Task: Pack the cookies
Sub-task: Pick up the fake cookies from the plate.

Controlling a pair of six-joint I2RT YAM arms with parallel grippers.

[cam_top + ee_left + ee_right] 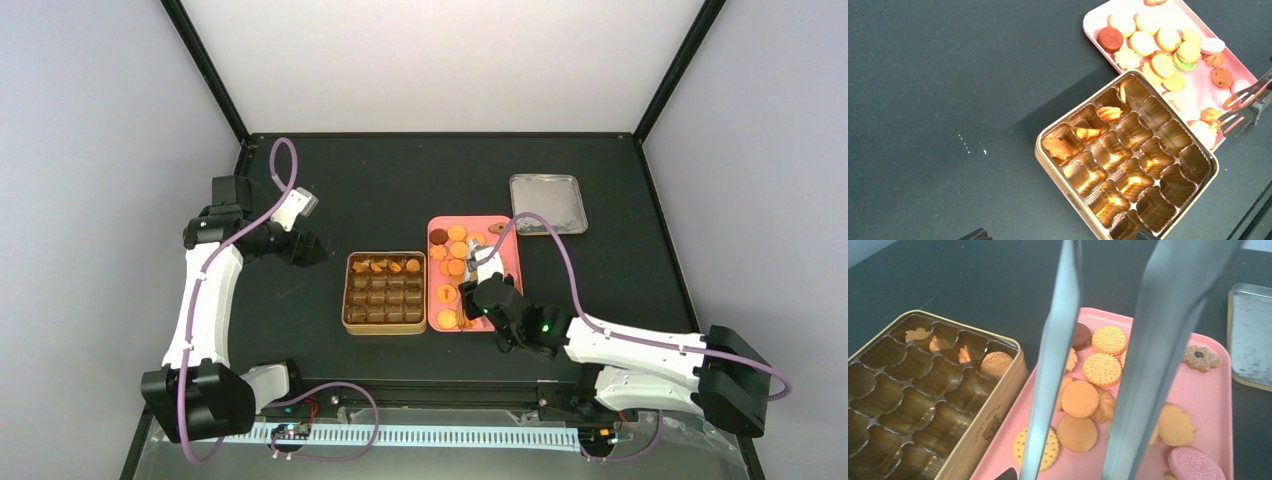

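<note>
The right gripper [480,296] is clamped on the tongs [1053,365], whose blades stand apart with nothing between them above the pink tray [1208,390]. Most of the cookies [1079,399] lie bunched toward the tray's left edge, and four sit in the far row of the tin [998,405]. To pick well, lower the blades astride one cookie free of its neighbours, then squeeze gently across its rim, since these look brittle

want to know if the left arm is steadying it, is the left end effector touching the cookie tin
Apart. The top view shows the left end effector off to the left of the tin, with dark tabletop showing between them.
</note>
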